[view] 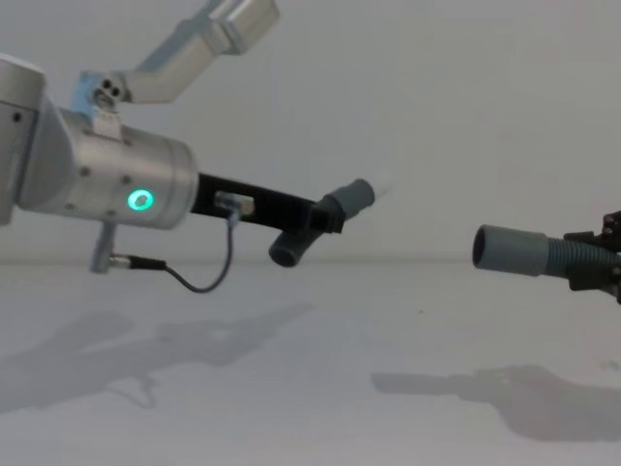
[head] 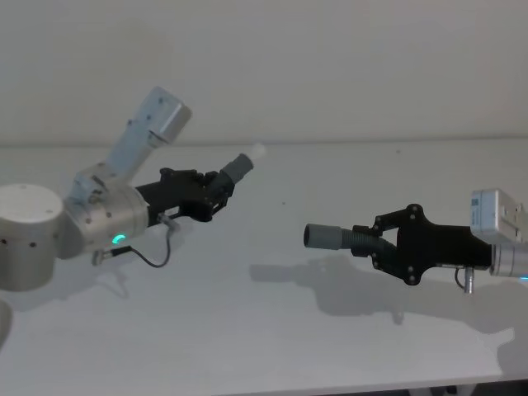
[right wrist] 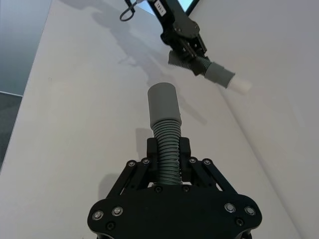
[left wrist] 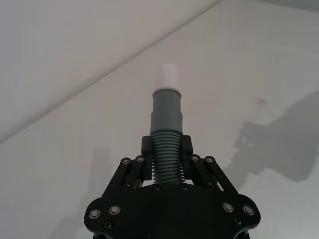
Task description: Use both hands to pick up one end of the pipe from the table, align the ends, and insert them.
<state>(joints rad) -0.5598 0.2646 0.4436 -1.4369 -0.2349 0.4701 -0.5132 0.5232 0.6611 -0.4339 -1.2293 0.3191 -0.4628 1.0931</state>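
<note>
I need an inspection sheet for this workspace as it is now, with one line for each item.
Surface: white table, with the shadows of both arms on it.
Job's things: plug piece and socket piece, both held above the table; ends apart and not aligned.
Clutter: nothing seen.
Grippers: left claw shut on plug piece; right claw shut on socket piece.
Cables: thin black cable looping under the left wrist.
Surroundings: plain white wall.
</note>
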